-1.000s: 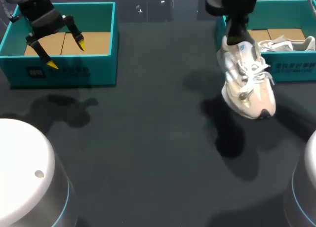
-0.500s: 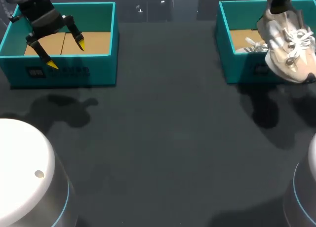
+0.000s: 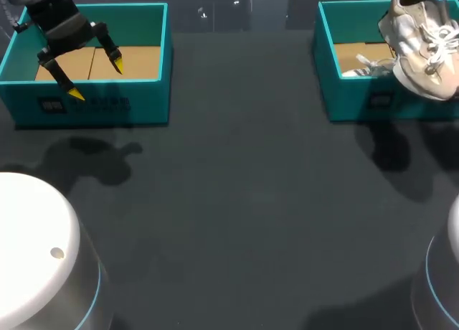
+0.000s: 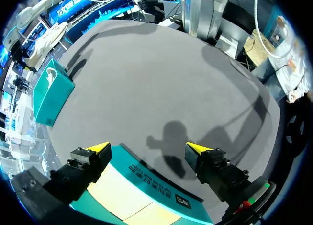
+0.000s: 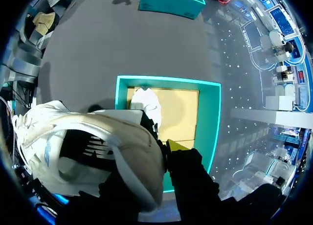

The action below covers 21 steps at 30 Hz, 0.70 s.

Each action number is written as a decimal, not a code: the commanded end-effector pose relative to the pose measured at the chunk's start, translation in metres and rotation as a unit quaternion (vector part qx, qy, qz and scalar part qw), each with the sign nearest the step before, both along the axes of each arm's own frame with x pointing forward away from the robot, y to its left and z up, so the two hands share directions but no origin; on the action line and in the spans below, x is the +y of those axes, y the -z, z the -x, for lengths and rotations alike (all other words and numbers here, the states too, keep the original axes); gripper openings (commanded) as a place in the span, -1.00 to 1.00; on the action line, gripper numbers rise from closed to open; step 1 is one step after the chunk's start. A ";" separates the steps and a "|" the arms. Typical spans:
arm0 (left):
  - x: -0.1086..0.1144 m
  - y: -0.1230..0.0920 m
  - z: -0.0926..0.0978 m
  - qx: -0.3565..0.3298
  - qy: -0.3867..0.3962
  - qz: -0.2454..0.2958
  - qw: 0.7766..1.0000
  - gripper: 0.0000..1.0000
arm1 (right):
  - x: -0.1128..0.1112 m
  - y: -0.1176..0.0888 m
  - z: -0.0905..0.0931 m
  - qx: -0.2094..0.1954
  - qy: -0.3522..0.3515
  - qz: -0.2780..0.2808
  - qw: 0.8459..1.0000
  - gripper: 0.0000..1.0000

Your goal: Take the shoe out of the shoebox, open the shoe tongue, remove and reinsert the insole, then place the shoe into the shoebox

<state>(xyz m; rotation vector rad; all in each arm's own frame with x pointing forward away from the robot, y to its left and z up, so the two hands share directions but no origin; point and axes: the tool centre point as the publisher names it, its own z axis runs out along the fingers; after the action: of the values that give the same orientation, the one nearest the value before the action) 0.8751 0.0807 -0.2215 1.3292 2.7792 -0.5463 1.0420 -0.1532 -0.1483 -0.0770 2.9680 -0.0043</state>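
A white and beige shoe (image 3: 423, 54) hangs toe down over the near right part of the right teal shoebox (image 3: 358, 100). My right gripper (image 5: 164, 154) is shut on the heel collar of this shoe (image 5: 88, 146); one yellow fingertip (image 5: 175, 146) shows outside it and the other is hidden inside. A second white shoe (image 3: 366, 66) lies on the box's cardboard floor, and it shows under the right gripper as well, as the second shoe (image 5: 149, 105). My left gripper (image 3: 96, 79) hovers open over the left teal shoebox (image 3: 93, 107), nothing between its fingers (image 4: 100, 147).
The left shoebox (image 4: 161, 193) holds only its cardboard floor (image 4: 122, 195). Dark table surface (image 3: 237, 201) lies between the two boxes. Two white robot bases (image 3: 36, 251) stand at the near corners.
My right arm carried the shoe from above the table's middle right, rightward and back, to over the right shoebox. The left arm has not moved.
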 end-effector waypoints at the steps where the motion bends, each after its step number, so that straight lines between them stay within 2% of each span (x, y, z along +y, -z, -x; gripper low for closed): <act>1: 0.000 0.000 0.000 -0.001 0.000 -0.001 1.000 1.00 | -0.023 -0.007 -0.026 0.012 0.003 0.013 1.000 -1.00; 5: 0.000 0.000 0.000 -0.001 0.000 -0.001 1.000 1.00 | -0.047 -0.019 -0.050 0.010 -0.010 0.033 0.999 -1.00; 11: 0.000 0.000 0.000 -0.001 0.000 -0.001 1.000 1.00 | -0.096 -0.024 -0.080 0.002 -0.011 0.015 1.000 -1.00; 15: 0.000 0.000 0.000 -0.001 0.000 -0.001 1.000 1.00 | -0.122 -0.015 -0.099 0.007 0.002 -0.003 1.000 -1.00; 17: 0.000 0.000 0.000 -0.001 0.000 -0.001 1.000 1.00 | -0.130 -0.012 -0.106 0.012 0.009 0.003 1.000 -1.00; 21: 0.000 0.000 0.000 -0.001 0.000 -0.001 1.000 1.00 | -0.141 -0.005 -0.117 0.005 0.012 -0.019 1.000 -1.00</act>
<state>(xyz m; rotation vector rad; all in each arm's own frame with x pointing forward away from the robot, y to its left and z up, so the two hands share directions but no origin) 0.8751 0.0807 -0.2215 1.3293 2.7792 -0.5463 1.1430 -0.2866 -0.1398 -0.0311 2.9405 -0.0028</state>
